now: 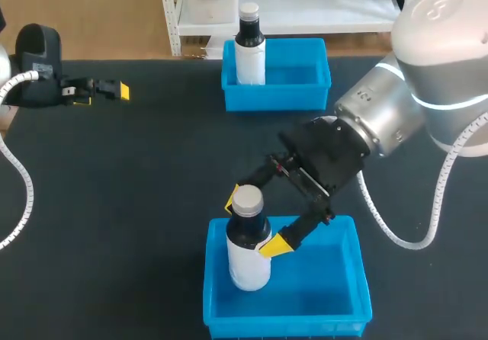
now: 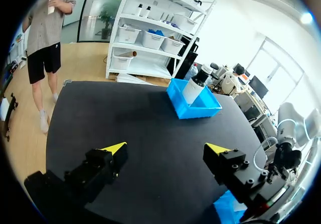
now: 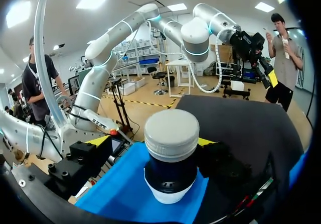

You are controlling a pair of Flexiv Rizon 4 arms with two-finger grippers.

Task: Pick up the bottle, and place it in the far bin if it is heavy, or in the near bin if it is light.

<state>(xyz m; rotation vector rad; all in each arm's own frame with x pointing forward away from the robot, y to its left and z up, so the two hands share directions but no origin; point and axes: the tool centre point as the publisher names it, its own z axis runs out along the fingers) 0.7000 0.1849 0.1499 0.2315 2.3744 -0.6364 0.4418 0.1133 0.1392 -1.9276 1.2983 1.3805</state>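
Observation:
A bottle with a dark top, white label and grey cap stands upright in the near blue bin. My right gripper straddles its neck, one yellow tip on either side, and the jaws stand open. In the right wrist view the bottle stands between the fingers with a gap to one fingertip, over the bin's blue floor. My left gripper is at the table's far left, and in its own view it is open with nothing between its fingers.
The far blue bin at the table's back edge holds a second, similar bottle, upright at its left end; both show in the left wrist view as bin and bottle. Black tabletop lies between the bins.

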